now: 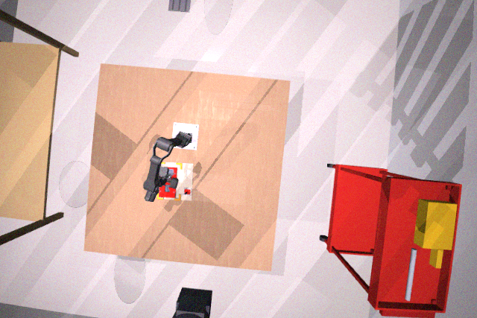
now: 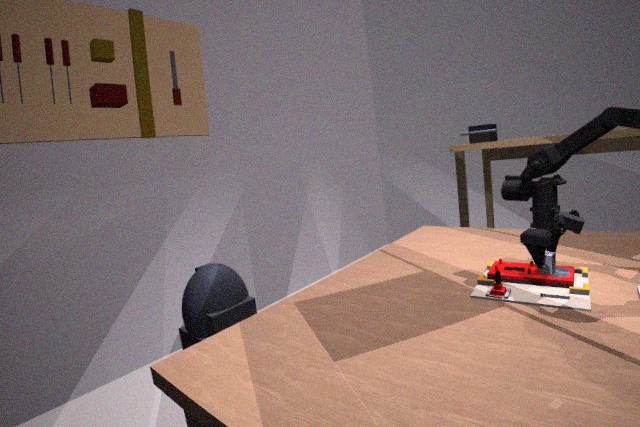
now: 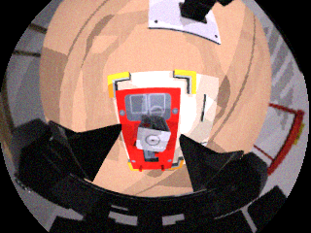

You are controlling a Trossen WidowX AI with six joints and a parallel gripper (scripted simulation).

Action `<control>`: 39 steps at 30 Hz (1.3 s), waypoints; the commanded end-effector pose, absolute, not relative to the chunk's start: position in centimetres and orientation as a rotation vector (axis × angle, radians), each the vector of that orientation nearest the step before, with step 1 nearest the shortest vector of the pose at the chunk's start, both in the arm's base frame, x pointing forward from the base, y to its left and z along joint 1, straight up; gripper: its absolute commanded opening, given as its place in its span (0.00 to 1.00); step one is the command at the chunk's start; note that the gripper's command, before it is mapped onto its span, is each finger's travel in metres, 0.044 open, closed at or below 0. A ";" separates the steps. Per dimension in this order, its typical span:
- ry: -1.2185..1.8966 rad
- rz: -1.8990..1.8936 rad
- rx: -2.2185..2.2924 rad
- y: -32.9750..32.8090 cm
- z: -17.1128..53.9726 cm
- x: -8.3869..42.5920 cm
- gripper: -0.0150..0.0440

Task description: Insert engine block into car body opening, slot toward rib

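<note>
The red car body [image 1: 163, 194] [image 2: 505, 276] [image 3: 124, 133] lies on a pale board [image 1: 186, 177] [image 2: 524, 295] [image 3: 188, 114] between yellow-marked corner brackets. The grey engine block [image 2: 550, 258] [image 3: 153, 139] stands up from the car body, close to the grey windshield panel [image 3: 138, 105]. In the wrist view its round-marked top faces me and its dark side faces the windshield. Part of the dark opening [image 3: 152, 156] shows below the block. Whether the block's foot is in the opening is hidden. My gripper [image 2: 546, 263] [image 3: 151, 132] is open, its fingers on either side of the block.
A small red piece with a black upright [image 1: 187, 191] [image 2: 498, 289] stands on the board's side strip. A white mounting plate [image 1: 177, 128] [image 3: 161, 16] carries the arm's base behind the board. The wooden table [image 1: 231, 153] [image 2: 413, 375] surrounds both. A red cart [image 1: 352, 210] stands away to the right.
</note>
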State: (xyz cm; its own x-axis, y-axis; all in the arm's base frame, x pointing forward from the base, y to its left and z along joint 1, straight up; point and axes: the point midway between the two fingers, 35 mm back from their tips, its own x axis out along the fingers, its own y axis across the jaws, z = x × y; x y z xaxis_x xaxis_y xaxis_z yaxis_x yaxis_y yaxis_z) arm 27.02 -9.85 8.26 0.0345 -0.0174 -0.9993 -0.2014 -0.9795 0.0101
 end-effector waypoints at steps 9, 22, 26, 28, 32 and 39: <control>0.231 2.092 -2.144 -9.8 7.0 26.7 0.82; 0.231 2.092 -2.144 -9.8 7.0 26.7 0.48; 0.231 2.092 -2.145 -9.8 7.2 26.8 0.33; 0.231 2.092 -2.145 -9.9 7.8 26.9 0.25; 0.232 2.092 -2.145 -10.0 9.1 27.1 0.25; 0.232 2.092 -2.146 -10.2 11.3 27.4 0.25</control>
